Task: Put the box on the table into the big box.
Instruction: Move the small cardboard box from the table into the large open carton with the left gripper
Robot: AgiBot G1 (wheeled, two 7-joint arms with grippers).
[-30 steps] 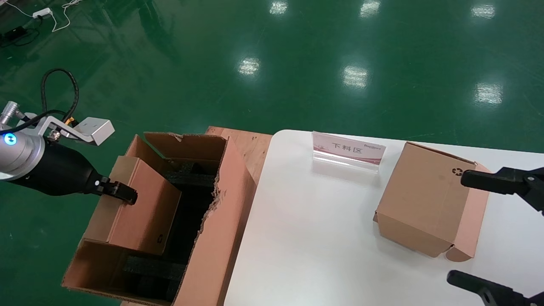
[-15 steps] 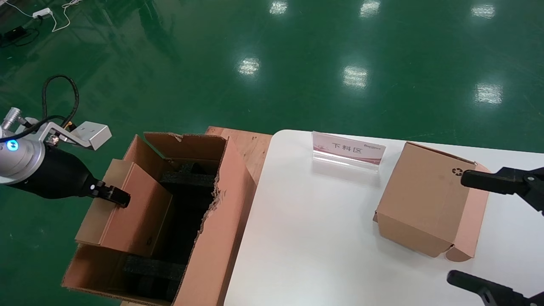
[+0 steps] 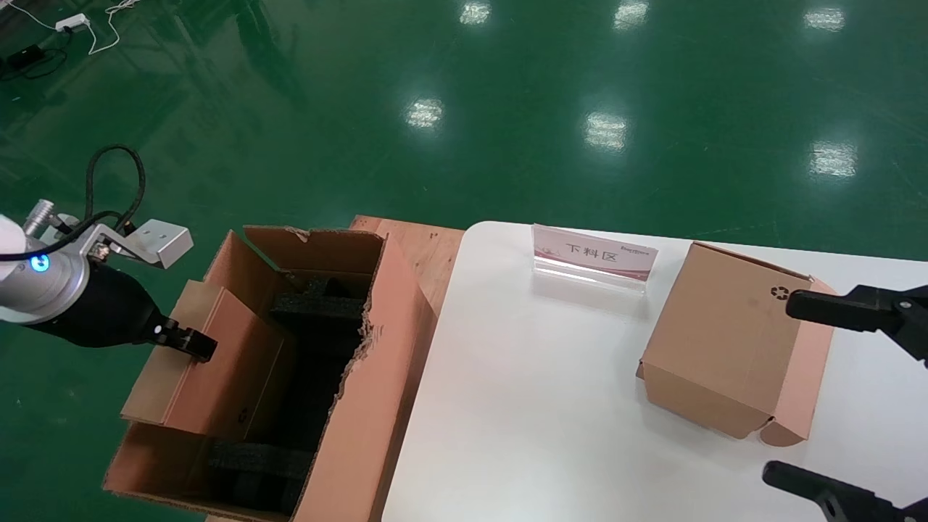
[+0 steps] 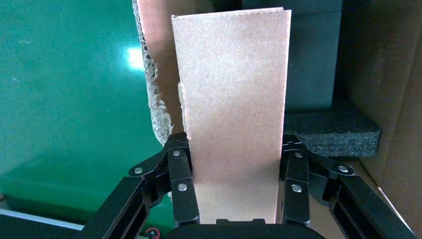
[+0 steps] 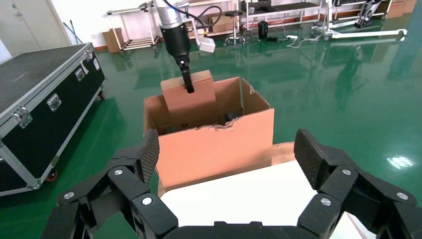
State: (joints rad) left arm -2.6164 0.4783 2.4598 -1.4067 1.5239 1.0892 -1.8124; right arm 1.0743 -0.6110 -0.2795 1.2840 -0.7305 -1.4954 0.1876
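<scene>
On the table (image 3: 522, 406), a sign (image 3: 594, 259) reads 下料区.

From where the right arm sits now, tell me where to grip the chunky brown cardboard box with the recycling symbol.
Grip the chunky brown cardboard box across its two broad side faces, coming from above. It rests tilted on the white table, top edge free; the open right gripper is not yet around it, and the box may prove too wide.

The slim brown box (image 3: 217, 362) stands on edge, pinched in the left end effector (image 3: 194, 344). Its lower part sits inside the big box (image 3: 362, 406), a torn-rimmed carton beside the white table (image 3: 522, 406).
</scene>
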